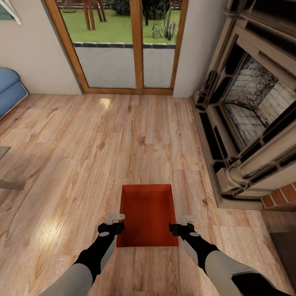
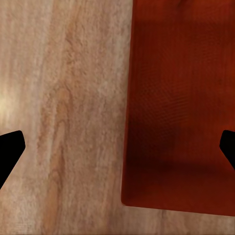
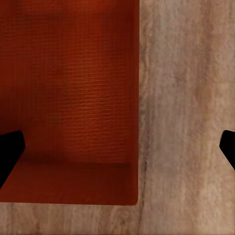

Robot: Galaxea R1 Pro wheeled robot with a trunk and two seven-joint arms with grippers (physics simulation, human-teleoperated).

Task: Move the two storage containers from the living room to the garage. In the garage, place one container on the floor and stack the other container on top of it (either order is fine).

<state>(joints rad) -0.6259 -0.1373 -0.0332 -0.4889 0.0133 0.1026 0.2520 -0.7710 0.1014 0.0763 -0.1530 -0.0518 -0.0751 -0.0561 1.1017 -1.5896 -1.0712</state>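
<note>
One orange-red storage container [image 1: 148,213] sits open-topped on the light wood-plank floor of the living room, just in front of me. My left gripper [image 1: 115,224] hovers open over its left wall near the close end; in the left wrist view the gripper [image 2: 117,152] straddles that wall of the container [image 2: 181,107], one finger over the planks, the other over the ribbed inside. My right gripper [image 1: 183,225] mirrors it, open over the right wall; the right wrist view has the gripper [image 3: 117,152] straddling the container [image 3: 68,98]. The garage is out of view.
A brick-and-stone fireplace [image 1: 250,123] fills the right side, close to the container. Wood-framed glass doors [image 1: 123,45] stand at the back. A blue sofa [image 1: 10,92] is at the far left, with a grey furniture edge [image 1: 4,168] nearer. Open plank floor [image 1: 82,144] lies ahead.
</note>
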